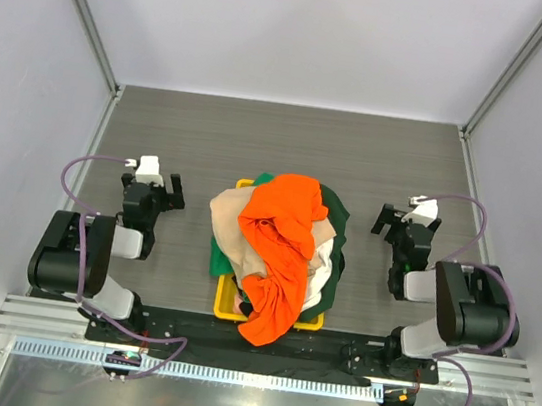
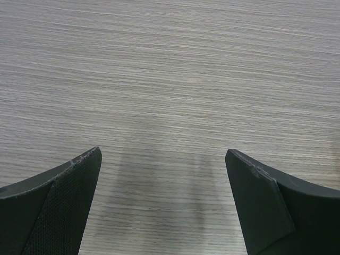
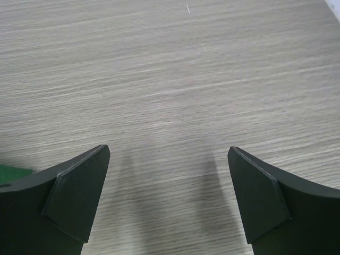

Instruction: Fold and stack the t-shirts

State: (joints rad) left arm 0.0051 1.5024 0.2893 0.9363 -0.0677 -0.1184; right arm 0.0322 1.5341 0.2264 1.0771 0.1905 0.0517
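The t-shirts lie heaped in a pile at the table's near middle. A bright orange one (image 1: pixel 282 235) is on top and hangs over the front. A beige one (image 1: pixel 228 219) shows on the left, a dark green one (image 1: pixel 335 218) on the right, and a bit of white (image 1: pixel 319 273) beneath. My left gripper (image 1: pixel 174 190) (image 2: pixel 163 154) stands open to the left of the pile, over bare table. My right gripper (image 1: pixel 383 220) (image 3: pixel 169 150) stands open to the right of it, also with nothing between its fingers. An edge of green cloth (image 3: pixel 10 171) shows at the left of the right wrist view.
A yellow bin (image 1: pixel 225 307) holds the pile, mostly covered by cloth. The grey wood-grain table (image 1: pixel 279 144) runs back to white walls with metal frame posts (image 1: pixel 85 15) at both sides. The arm bases sit on a rail (image 1: pixel 251 347) at the near edge.
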